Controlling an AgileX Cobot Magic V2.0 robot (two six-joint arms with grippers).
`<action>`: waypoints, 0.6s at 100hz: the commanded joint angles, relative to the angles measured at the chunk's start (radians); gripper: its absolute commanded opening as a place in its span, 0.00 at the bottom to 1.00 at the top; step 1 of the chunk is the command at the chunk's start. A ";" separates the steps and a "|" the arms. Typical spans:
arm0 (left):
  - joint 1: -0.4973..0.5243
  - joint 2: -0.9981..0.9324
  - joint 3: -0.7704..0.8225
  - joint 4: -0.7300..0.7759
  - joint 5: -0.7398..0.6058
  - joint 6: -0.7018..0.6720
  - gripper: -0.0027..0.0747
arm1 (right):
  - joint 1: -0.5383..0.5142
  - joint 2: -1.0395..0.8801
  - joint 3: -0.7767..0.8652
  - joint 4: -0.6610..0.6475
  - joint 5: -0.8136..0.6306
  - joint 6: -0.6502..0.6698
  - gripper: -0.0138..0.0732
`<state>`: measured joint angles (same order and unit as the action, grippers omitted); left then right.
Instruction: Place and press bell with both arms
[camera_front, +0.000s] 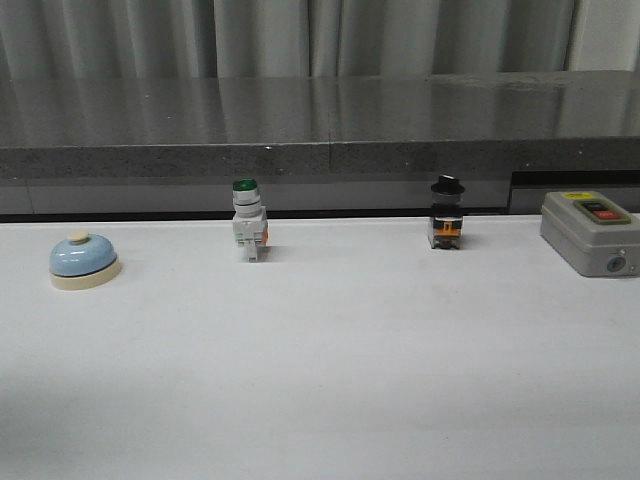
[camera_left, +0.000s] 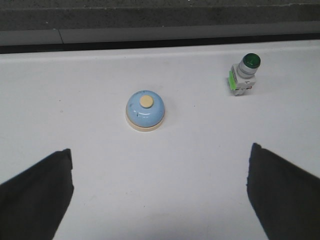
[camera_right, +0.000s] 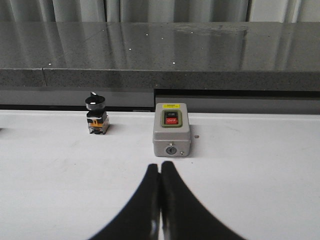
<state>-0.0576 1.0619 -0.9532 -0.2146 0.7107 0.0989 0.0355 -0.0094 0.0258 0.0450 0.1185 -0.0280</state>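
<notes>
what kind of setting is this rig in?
Likely a lab test bench, not a home: a bare white table with a desk bell, loose industrial push-button switches, and a grey on/off control box before a curtain.

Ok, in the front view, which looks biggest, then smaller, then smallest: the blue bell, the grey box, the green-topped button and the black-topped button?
1. Grey box, though the picture's edge cuts it off.
2. Blue bell.
3. Green-topped button.
4. Black-topped button.
The bell and green-topped button look close in size, so that order is unsure.
</notes>
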 joint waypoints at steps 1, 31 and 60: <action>0.000 0.049 -0.074 -0.029 -0.049 0.000 0.90 | -0.007 -0.020 -0.014 -0.004 -0.085 -0.002 0.09; -0.026 0.334 -0.265 -0.029 -0.038 0.017 0.87 | -0.007 -0.020 -0.014 -0.004 -0.085 -0.002 0.09; -0.041 0.590 -0.413 -0.022 -0.032 0.023 0.87 | -0.007 -0.020 -0.014 -0.004 -0.085 -0.002 0.09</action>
<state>-0.0931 1.6293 -1.2998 -0.2208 0.7189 0.1189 0.0355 -0.0094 0.0258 0.0450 0.1185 -0.0280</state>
